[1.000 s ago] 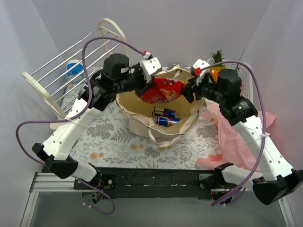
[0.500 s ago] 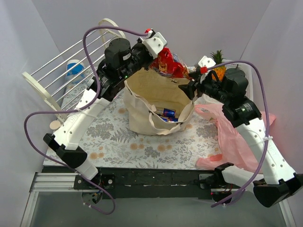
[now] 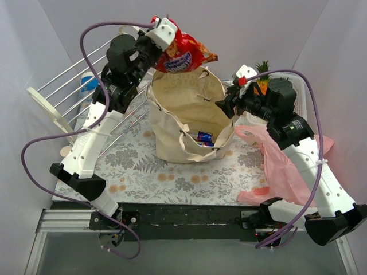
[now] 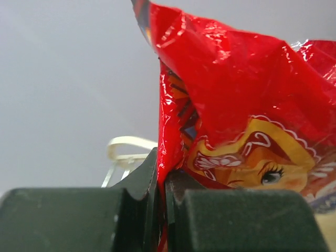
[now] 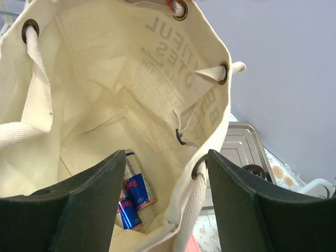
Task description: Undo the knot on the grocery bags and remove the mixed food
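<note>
Top external: left end effector [image 3: 165, 50] holds one packet [image 3: 188, 54], right end effector [image 3: 225, 106] wide.

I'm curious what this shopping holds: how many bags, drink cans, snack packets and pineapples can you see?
beige tote: 1
pink bag: 1
blue cans: 2, inside the tote
red snack packet: 1, held in the left pincer
pineapple: 1
Total: 6
</note>
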Available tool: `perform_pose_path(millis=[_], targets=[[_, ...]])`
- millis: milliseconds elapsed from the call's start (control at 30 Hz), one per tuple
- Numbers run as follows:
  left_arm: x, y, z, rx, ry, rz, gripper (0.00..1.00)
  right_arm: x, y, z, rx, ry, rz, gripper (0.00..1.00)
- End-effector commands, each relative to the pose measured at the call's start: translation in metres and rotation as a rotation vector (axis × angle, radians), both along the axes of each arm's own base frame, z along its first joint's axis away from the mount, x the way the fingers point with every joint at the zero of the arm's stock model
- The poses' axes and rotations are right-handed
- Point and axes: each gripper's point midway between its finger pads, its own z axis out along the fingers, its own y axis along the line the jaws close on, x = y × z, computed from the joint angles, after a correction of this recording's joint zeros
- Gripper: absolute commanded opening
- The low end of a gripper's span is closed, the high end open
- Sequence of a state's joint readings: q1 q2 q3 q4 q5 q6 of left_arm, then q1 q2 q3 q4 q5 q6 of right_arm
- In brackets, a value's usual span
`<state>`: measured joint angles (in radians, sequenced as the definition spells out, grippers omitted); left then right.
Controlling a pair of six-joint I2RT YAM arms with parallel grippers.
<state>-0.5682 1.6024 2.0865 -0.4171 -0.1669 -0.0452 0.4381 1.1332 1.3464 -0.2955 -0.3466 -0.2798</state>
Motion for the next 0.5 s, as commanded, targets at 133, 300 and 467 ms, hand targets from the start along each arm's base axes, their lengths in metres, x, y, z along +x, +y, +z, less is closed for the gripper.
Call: perform_pose_path(millis=[133,300,467], targets=[[0.002,0.121,0.112,-0.054,-0.361,0.416,0.00,-0.006,-0.003,0.016,-0.016,-0.050,0.013,0.70],[0.008,0.143,0.122,0.075,-0.399,0.536,0.00,0.001,0.004,0.020,0.044,-0.084,0.022,0.70],[0.008,0.152,0.132,0.222,-0.448,0.628,0.00,-0.007,0.017,0.003,0.107,-0.101,0.103,0.68]])
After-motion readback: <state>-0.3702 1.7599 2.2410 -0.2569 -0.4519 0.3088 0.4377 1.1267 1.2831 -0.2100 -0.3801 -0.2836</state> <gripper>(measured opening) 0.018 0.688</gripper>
